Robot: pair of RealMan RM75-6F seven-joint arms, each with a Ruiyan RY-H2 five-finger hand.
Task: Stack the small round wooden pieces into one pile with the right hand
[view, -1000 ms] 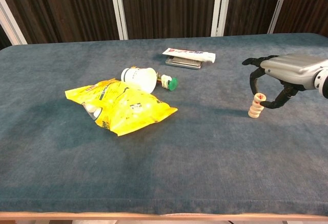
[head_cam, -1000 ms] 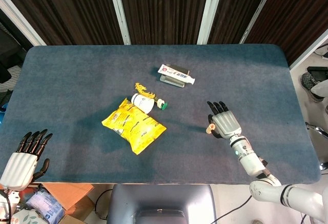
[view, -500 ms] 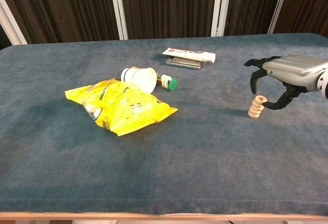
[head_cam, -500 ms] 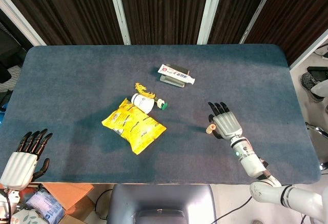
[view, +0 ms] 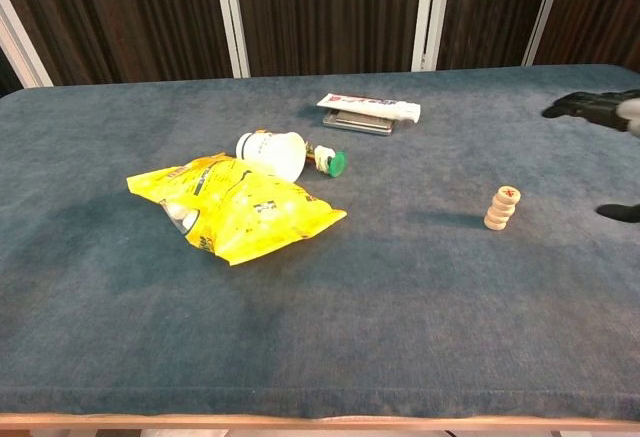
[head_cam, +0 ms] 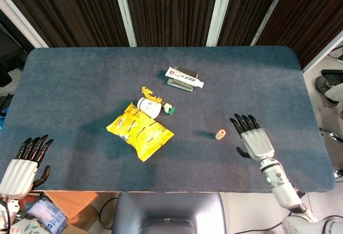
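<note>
Several small round wooden pieces stand as one leaning pile [head_cam: 220, 134] [view: 501, 208] on the blue cloth, right of centre; the top piece bears a red mark. My right hand [head_cam: 254, 140] hovers to the right of the pile, apart from it, fingers spread and holding nothing. In the chest view only its dark fingertips [view: 580, 107] show at the right edge. My left hand [head_cam: 22, 162] hangs off the table's front left corner, fingers straight, empty.
A yellow snack bag [head_cam: 140, 129] lies left of centre. Behind it lie a white bottle and a small bottle with a green cap [head_cam: 171, 109]. A toothpaste tube [head_cam: 184, 76] rests on a dark flat item at the back centre.
My right hand has let go of the pile and drawn back to the right and towards the table's front edge. The pile stands alone. The left hand has barely shifted.
</note>
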